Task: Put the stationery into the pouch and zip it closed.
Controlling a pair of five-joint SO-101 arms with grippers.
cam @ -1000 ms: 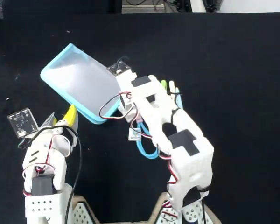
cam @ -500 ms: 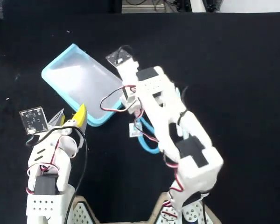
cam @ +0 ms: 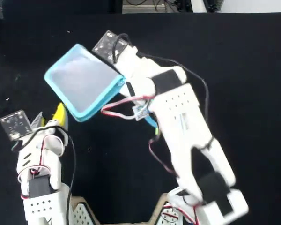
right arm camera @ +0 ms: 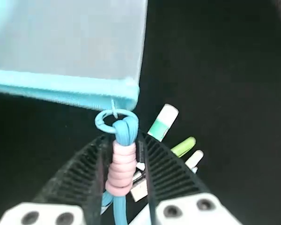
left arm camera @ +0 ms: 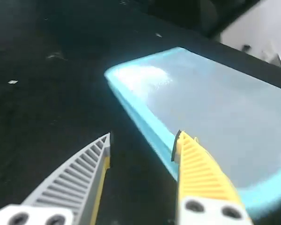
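Observation:
The light blue translucent pouch [cam: 82,82] lies at the left of the black table, and it also shows close up as the pouch [right arm camera: 70,42]. My right gripper [right arm camera: 123,137] is shut on the pouch's blue pull cord with pink beads [right arm camera: 120,165], right at the pouch's corner. Beyond that corner lie a green-capped marker [right arm camera: 162,123], a light green pen [right arm camera: 183,146] and a white pen [right arm camera: 194,159]. My left gripper [left arm camera: 143,140] stands open just short of the long edge of the pouch [left arm camera: 215,117], touching nothing. In the high view its yellow finger [cam: 60,113] is close to the pouch's near corner.
The right arm [cam: 178,112] stretches across the table's middle and covers most of the stationery there. A bit of blue cord [cam: 150,121] and a green tip [cam: 156,130] peek out beneath it. Black cloth [cam: 243,70] covers the table to the right.
The right arm closed its gripper on the cord and rose, turning and bunching the pouch. The left gripper came toward the pouch, then drew back to the left.

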